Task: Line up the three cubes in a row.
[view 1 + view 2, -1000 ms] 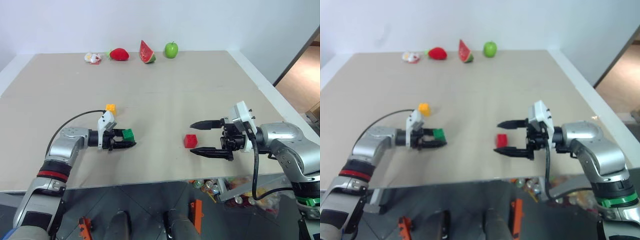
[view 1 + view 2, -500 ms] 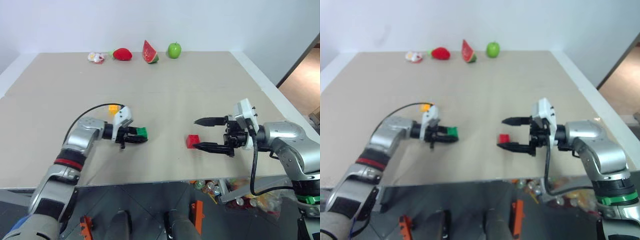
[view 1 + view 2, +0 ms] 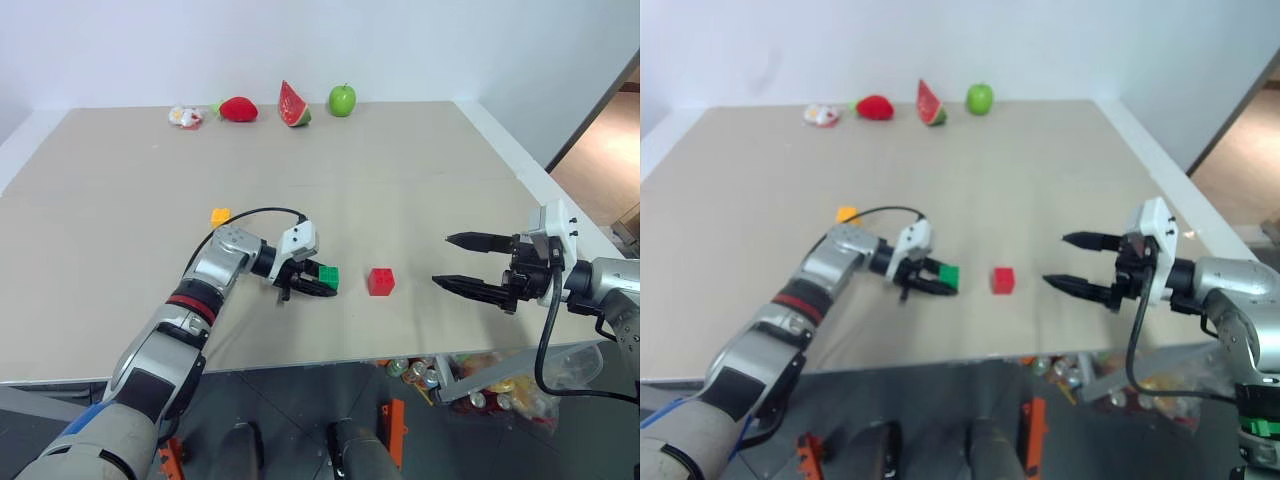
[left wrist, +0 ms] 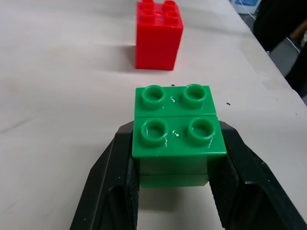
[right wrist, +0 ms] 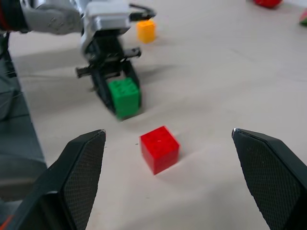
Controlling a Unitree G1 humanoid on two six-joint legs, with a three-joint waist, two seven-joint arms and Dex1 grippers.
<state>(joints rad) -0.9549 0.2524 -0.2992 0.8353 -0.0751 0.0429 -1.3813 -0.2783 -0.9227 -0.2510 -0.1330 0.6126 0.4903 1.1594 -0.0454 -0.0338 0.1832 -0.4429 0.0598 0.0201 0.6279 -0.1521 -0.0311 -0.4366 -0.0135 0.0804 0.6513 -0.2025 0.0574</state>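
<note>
The green cube (image 3: 328,277) was held clamped in the left gripper (image 3: 318,283), just left of the red cube (image 3: 380,281). The right gripper (image 3: 458,262) was spread wide, holding nothing, well right of the red cube.

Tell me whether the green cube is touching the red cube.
Apart. The left wrist view shows bare table between the green cube and the red cube; the right wrist view shows the same gap.

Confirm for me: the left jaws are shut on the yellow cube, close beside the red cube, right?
Not quite. The left gripper is shut on the green cube, as the left wrist view shows. It is close beside the red cube; the yellow cube lies apart.
</note>
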